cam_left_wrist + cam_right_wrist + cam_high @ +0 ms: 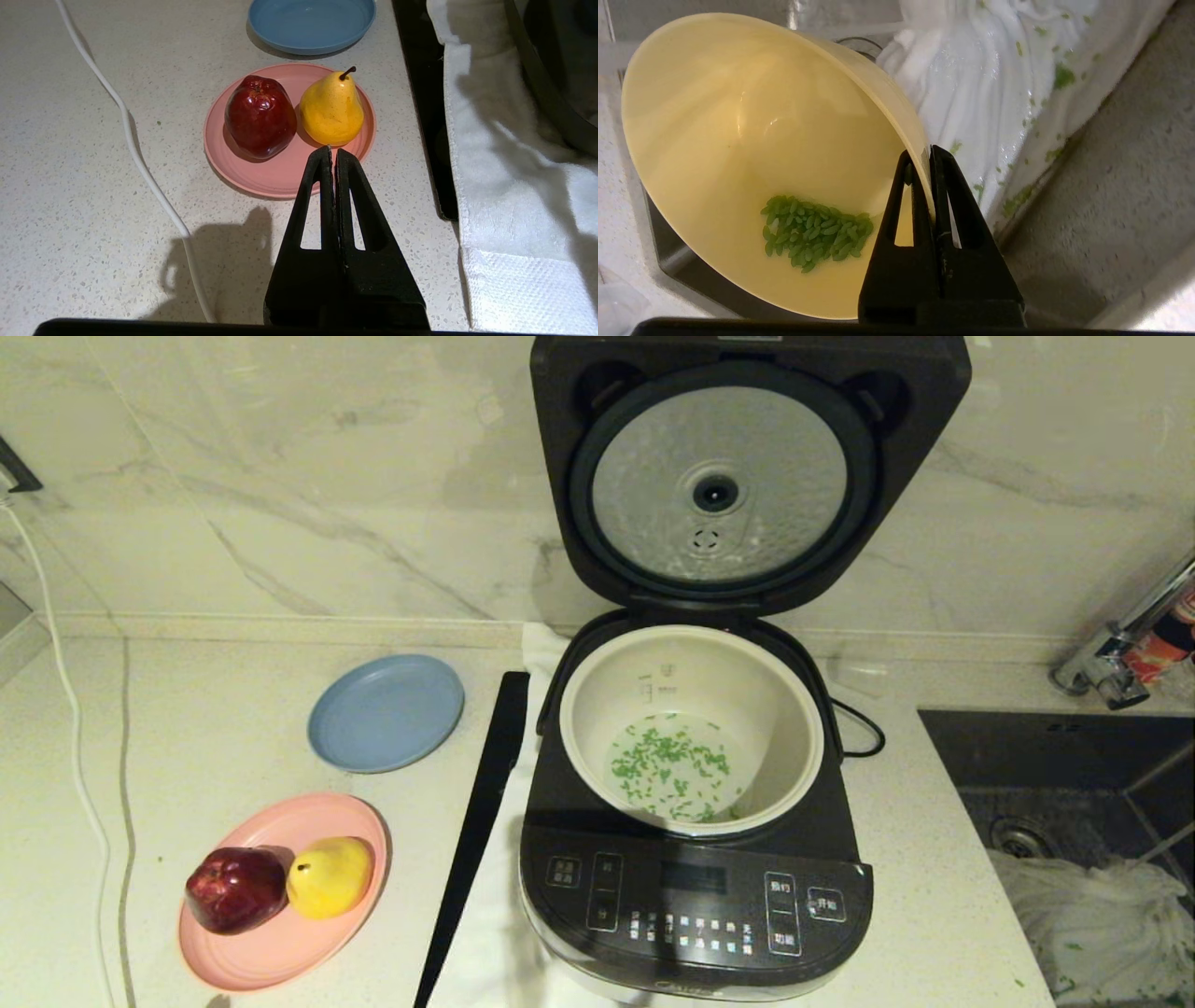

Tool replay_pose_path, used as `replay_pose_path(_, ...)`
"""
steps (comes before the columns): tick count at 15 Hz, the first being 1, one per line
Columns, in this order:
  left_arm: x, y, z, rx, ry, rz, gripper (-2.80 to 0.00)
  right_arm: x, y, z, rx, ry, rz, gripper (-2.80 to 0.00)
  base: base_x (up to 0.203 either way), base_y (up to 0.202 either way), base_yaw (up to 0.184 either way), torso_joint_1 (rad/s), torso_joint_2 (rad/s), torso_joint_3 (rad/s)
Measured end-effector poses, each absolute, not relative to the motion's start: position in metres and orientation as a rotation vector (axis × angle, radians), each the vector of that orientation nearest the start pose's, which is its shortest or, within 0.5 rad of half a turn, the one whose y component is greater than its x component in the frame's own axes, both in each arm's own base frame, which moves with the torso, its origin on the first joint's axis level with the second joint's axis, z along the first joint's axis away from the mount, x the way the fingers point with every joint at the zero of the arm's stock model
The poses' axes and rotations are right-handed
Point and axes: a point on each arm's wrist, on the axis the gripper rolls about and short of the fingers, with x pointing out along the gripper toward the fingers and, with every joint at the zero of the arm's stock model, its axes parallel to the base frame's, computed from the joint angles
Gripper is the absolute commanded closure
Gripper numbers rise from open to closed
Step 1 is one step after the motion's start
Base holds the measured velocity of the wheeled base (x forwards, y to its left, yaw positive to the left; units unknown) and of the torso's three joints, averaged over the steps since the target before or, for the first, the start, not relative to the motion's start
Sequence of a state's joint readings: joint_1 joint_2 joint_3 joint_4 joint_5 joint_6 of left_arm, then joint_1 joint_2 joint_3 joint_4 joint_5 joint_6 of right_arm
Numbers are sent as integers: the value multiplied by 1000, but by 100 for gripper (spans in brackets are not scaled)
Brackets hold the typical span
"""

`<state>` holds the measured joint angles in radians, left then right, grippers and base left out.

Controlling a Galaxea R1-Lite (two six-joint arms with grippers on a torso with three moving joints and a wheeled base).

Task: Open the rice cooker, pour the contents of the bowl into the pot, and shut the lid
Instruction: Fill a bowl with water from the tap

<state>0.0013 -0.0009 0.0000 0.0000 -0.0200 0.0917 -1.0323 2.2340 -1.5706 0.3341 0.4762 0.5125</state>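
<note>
The rice cooker [695,859] stands on the counter, lid [738,476] raised, green bits [672,770] in its pot [691,728]. Left wrist view: left gripper [332,151] pressed closed, empty, above a pink plate [275,172]. Right wrist view: right gripper [924,156] pinches the tilted bowl [738,140] rim; green grains [815,233] inside.

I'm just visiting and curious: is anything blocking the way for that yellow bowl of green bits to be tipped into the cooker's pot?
Nothing visible does. The lid stands fully up, so the pot is open from above, with some green bits already inside. The right gripper pinches the bowl rim over the sink's white cloth.
</note>
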Motion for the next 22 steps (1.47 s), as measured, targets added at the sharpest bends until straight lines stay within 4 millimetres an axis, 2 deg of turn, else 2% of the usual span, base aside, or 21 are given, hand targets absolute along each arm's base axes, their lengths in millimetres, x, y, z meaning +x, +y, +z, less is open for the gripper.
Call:
replay_pose_path(14, -23, 0, 75, 92, -1, -19, 0, 264, -370, 103, 1179, 557, -679, 0, 0, 0, 0, 0, 0, 0)
replay_pose_path(22, -23, 0, 75, 92, -2, -19, 0, 265, -365, 102, 1200, 595, -680, 0, 0, 0, 0, 0, 0, 0)
